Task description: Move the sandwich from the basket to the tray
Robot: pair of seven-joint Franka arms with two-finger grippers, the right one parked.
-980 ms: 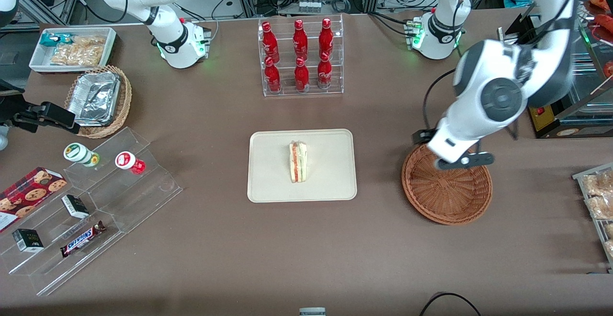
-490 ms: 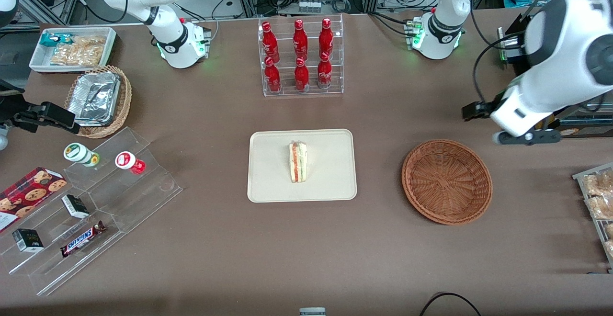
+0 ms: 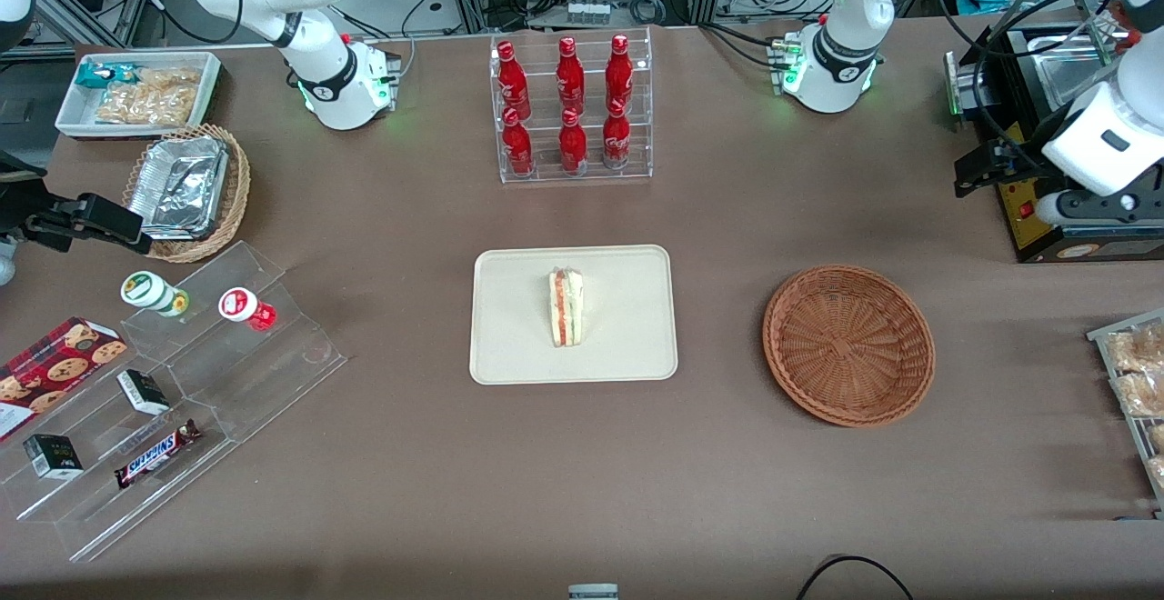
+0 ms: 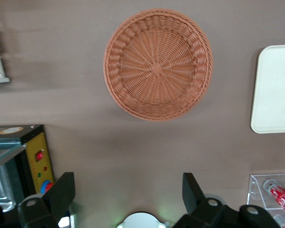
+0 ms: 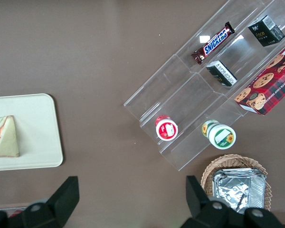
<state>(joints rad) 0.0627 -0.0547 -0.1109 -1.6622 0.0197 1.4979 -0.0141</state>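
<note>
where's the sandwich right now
In the front view the sandwich lies on the tray near the table's middle, nearer the camera than the bottle rack. The basket holds nothing, and the open gripper hangs high above the table.

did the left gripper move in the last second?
Yes. The gripper, open, went from above the basket toward the working arm's end, farther from the front camera, now above the black appliance.

"SNICKERS" on chocolate bar [image 5: 214,43]
</note>
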